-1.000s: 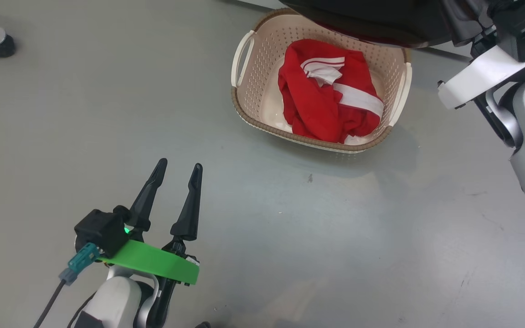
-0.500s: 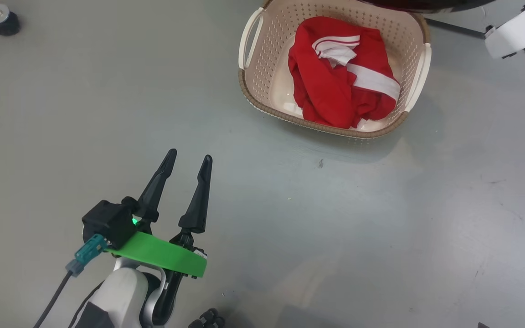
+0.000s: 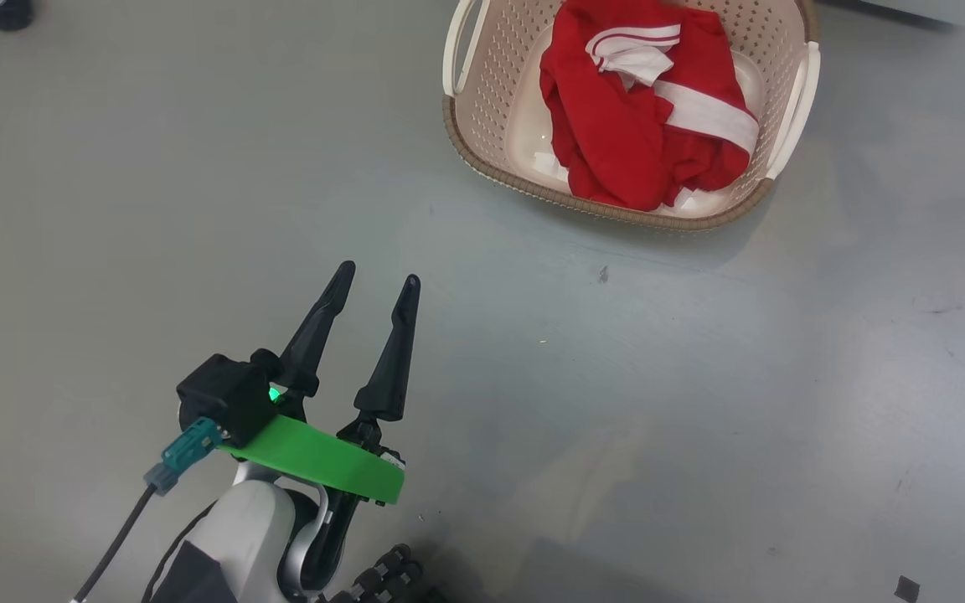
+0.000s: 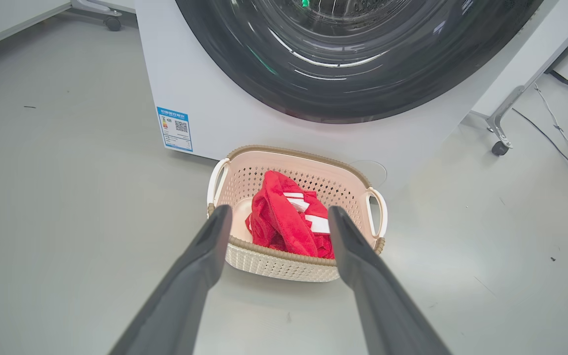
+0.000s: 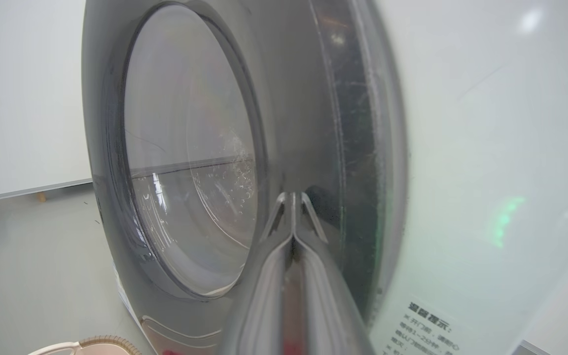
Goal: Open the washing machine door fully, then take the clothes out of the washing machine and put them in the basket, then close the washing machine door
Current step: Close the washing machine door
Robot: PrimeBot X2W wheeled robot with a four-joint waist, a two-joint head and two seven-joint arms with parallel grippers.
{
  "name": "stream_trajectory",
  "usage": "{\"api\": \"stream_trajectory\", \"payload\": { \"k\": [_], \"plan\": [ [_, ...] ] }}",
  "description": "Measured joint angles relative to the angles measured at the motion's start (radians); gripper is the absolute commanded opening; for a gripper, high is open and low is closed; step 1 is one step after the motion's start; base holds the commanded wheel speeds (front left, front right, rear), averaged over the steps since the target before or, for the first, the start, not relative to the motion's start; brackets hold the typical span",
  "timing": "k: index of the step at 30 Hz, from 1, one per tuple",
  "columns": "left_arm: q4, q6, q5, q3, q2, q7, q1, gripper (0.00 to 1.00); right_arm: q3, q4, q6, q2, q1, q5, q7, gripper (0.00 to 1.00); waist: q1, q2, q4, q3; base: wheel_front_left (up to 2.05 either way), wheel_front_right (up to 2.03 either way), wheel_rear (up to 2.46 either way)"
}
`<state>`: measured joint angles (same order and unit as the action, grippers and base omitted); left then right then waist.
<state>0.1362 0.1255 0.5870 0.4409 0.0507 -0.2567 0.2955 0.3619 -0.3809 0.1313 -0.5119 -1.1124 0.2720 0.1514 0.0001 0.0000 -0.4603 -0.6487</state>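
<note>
Right jaws together facing the washing machine door (image 5: 289, 123); left apart.

Red white-striped clothes (image 3: 629, 126) in cream, brown-rimmed basket (image 3: 482, 100).

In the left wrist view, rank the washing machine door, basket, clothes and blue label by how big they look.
Largest to smallest:
1. washing machine door, partly cropped
2. basket
3. clothes
4. blue label
</note>
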Motion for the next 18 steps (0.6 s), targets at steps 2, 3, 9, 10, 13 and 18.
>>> {"api": "stream_trajectory", "payload": {
  "k": [2, 3, 9, 10, 13, 18],
  "plan": [
    [0.004, 0.0, 0.002, 0.01, -0.001, 0.0, 0.002, 1.0, -0.007, -0.01, 0.0, 0.0, -0.022, 0.0, -0.006, 0.0, 0.0, 0.0, -0.004, -0.009, 0.0, 0.0, 0.0],
    [0.008, 0.0, 0.002, 0.015, -0.002, 0.0, 0.002, 1.0, -0.007, -0.015, 0.0, -0.001, -0.031, 0.0, -0.006, 0.0, 0.0, 0.0, -0.006, -0.013, 0.0, 0.0, 0.0],
    [0.016, 0.0, 0.01, 0.034, -0.006, 0.0, 0.015, 1.0, -0.015, -0.048, -0.003, -0.01, -0.052, -0.014, -0.004, 0.0, -0.0001, 0.0, -0.022, -0.028, 0.0, 0.0, 0.0],
    [0.018, 0.0, 0.011, 0.035, -0.006, 0.0, 0.016, 1.0, -0.015, -0.054, -0.003, -0.009, -0.052, -0.017, -0.004, 0.0, -0.0001, 0.0, -0.024, -0.028, 0.0, 0.0, 0.0],
    [0.017, 0.0, 0.012, 0.032, -0.007, 0.0, 0.018, 1.0, -0.015, -0.071, -0.011, -0.006, -0.057, -0.019, -0.003, 0.0, -0.0001, 0.0, -0.029, -0.029, 0.0, 0.0, 0.0],
    [0.016, 0.0, 0.021, 0.021, -0.011, 0.0, 0.025, 1.0, -0.01, -0.094, -0.011, 0.001, -0.07, -0.02, 0.001, 0.0, -0.0001, 0.0, -0.034, -0.029, 0.0, 0.0, 0.0]
  ]
}}
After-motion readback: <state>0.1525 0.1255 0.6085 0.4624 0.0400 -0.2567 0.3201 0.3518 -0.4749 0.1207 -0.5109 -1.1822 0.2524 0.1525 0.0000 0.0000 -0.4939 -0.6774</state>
